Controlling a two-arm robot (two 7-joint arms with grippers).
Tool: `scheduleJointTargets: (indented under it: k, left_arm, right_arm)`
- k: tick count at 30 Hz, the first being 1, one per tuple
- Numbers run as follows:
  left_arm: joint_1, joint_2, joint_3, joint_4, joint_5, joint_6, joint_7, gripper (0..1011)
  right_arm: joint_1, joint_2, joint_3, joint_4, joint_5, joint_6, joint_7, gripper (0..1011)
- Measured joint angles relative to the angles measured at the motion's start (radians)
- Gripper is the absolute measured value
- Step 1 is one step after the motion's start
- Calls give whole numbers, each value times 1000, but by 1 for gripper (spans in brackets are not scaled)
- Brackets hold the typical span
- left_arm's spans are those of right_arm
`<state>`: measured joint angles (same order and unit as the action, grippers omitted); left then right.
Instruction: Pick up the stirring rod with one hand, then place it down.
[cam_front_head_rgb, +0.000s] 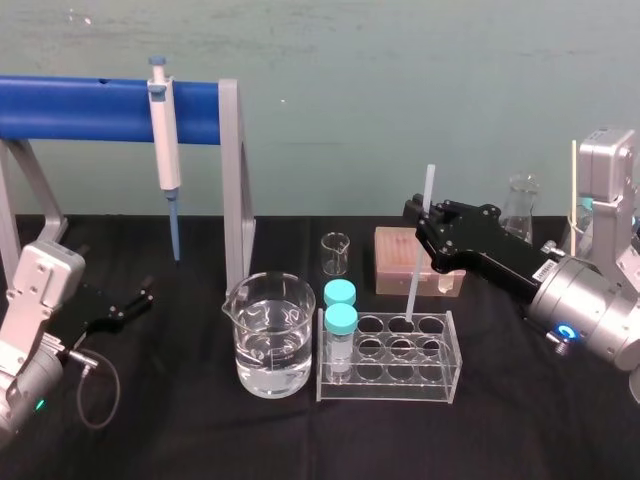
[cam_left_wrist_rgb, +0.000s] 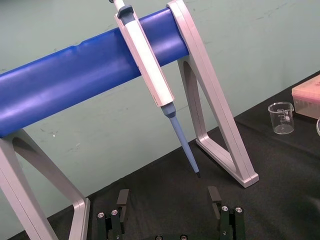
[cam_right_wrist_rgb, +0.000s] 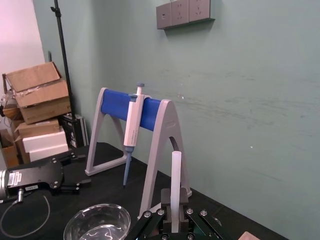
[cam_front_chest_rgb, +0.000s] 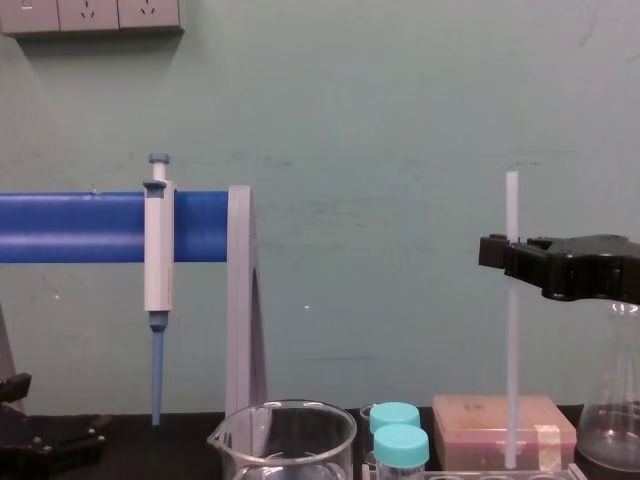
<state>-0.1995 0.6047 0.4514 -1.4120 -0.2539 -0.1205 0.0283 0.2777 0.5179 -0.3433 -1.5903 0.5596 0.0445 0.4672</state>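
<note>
Right gripper (cam_front_head_rgb: 428, 222) pinches the stirring rod (cam_front_head_rgb: 414, 278) high on its length, upright, lower tip at the test-tube rack's (cam_front_head_rgb: 440, 392) back row. It looks light, stiff, slick and probably brittle, so a gentle, square pinch suits. Left gripper (cam_front_head_rgb: 138, 298) lies parked, fingers spread.

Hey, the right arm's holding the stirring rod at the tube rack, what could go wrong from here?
1. The right gripper pinches the rod above its middle, so the long lower part could swing or slip.
2. Its lower end is at the back row of the rack; a sideways move might snag it and jolt the tubes or the water beaker beside it.
The left gripper lies parked, open, far left.
</note>
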Motion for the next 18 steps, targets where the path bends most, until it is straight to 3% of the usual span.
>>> scheduleJointTargets:
  k: [10,18]
  left_arm:
    - [0,0,0,0,0,0,0,1000]
    - [0,0,0,0,0,0,0,1000]
  right_arm:
    - [-3,-25,-10,42,-42,-74,3,81]
    - [-2,-41,-10,65,-58,-82,4,80]
